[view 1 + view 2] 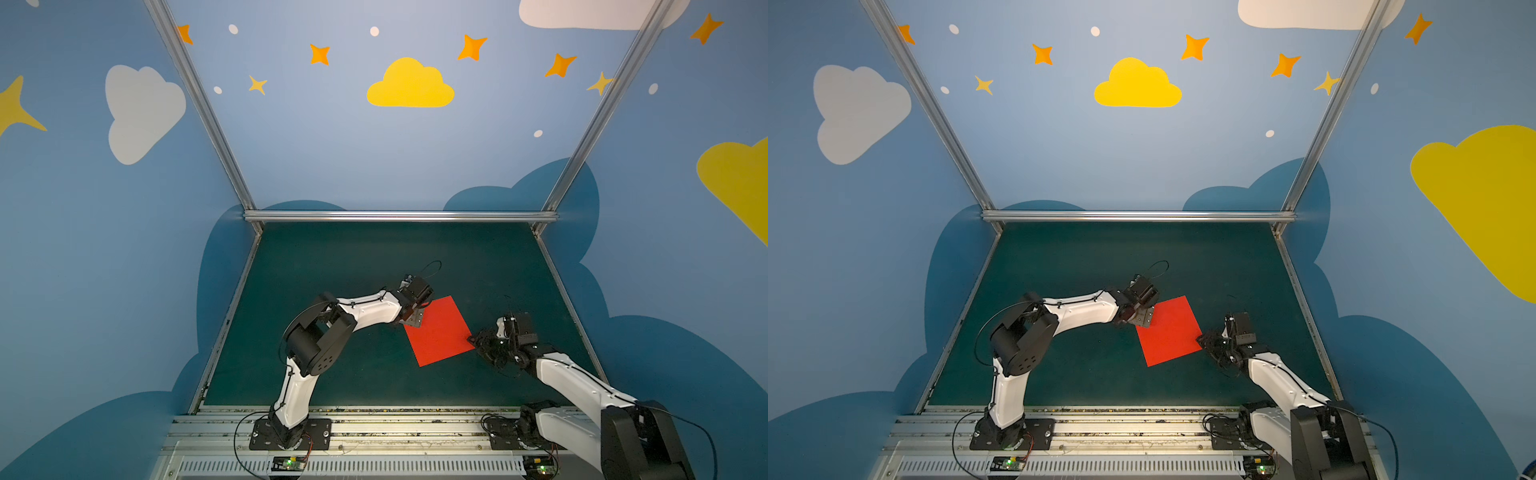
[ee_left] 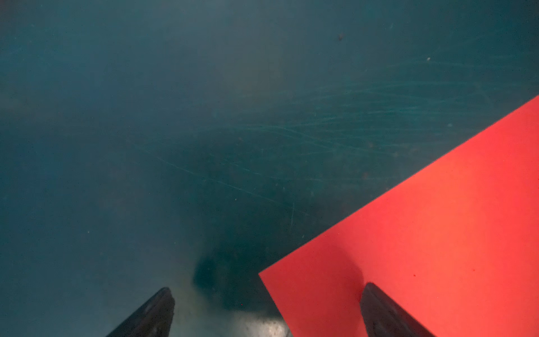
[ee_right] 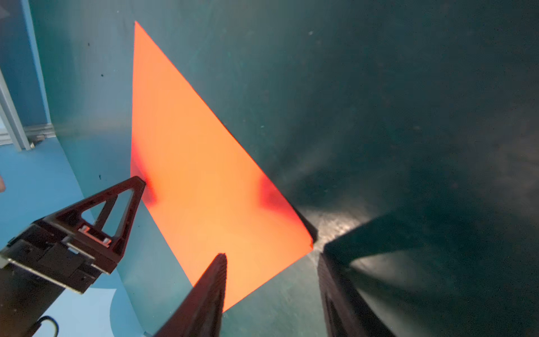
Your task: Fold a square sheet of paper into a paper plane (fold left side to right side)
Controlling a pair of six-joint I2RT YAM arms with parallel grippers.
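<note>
Red and unfolded, the square sheet of paper [image 1: 440,332] lay flat on the dark green worktop [image 1: 353,266], between the two grippers. On the left, the left gripper [image 1: 414,322] stood low at one corner of the sheet, with its jaws spread fully wide and nothing held. In the left wrist view one of its fingers [image 2: 379,309] was above the red paper and the other was above the bare worktop, so the corner lay between them. Whether that finger touched the paper could not be told. From this gripper the sheet stretched away toward the right gripper [image 1: 478,341], which stood at the opposite corner. Its jaws were about half apart and were not closed on anything. In the right wrist view one finger [image 3: 213,289] was over the paper and the other was beside it over the worktop, with the corner between them. This corner seemed raised a little from the worktop, with a dark shadow below it.
</note>
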